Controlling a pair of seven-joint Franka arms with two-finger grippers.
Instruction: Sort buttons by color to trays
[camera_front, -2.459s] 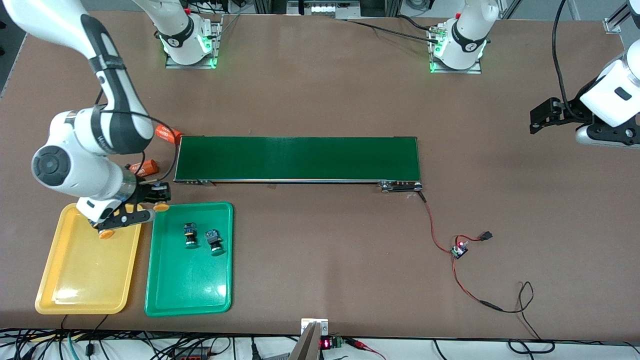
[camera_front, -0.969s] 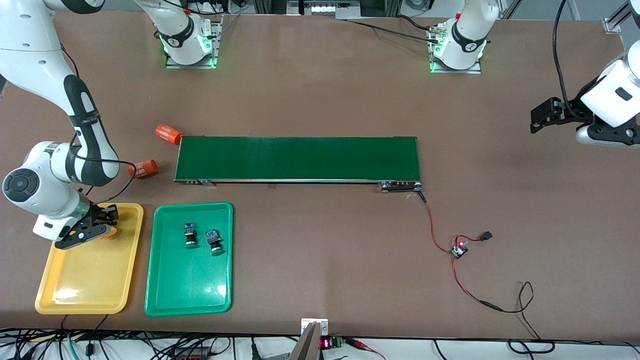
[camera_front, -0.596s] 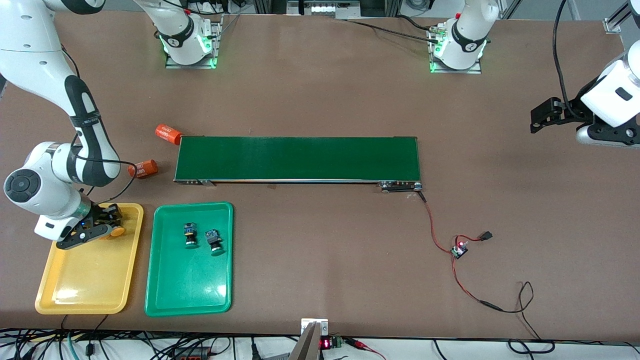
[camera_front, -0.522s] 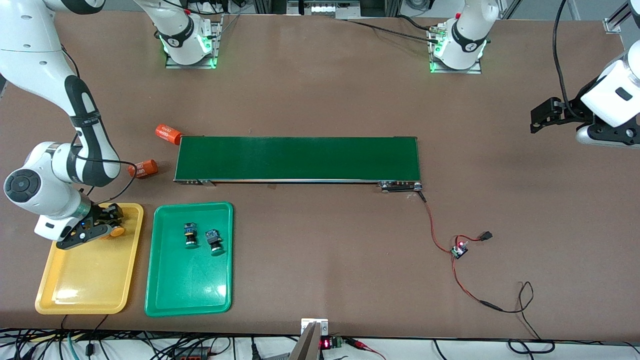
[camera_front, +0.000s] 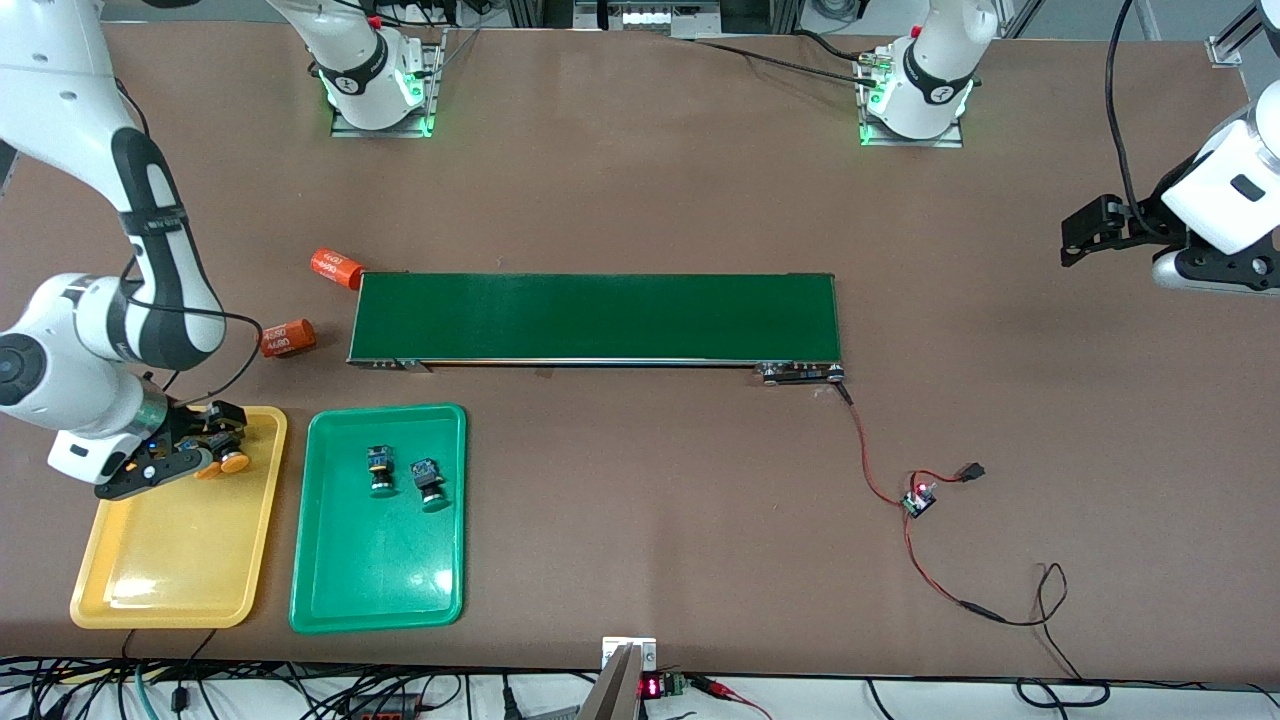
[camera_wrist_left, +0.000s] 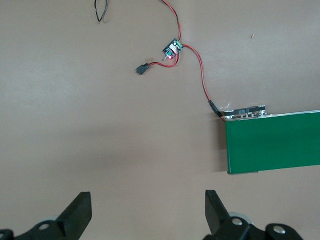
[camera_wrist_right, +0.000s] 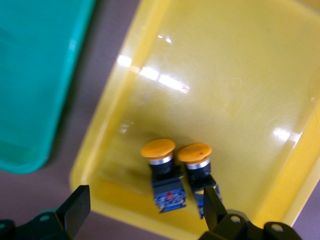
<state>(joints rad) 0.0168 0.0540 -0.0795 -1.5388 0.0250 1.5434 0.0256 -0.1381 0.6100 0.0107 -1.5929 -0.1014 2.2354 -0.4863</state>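
Over the yellow tray (camera_front: 170, 560), your right gripper (camera_front: 185, 455) hangs with jaws wide, holding nothing; both orange-capped buttons (camera_wrist_right: 170, 172) lie side by side in that tray's corner nearest the conveyor belt (camera_front: 595, 317). Both green-capped buttons (camera_front: 405, 472) sit in the green tray (camera_front: 375, 590). Sorting looks finished; you need only lift clear. Your left gripper (camera_wrist_left: 145, 212) waits, jaws wide, above the counter (camera_front: 640, 200).
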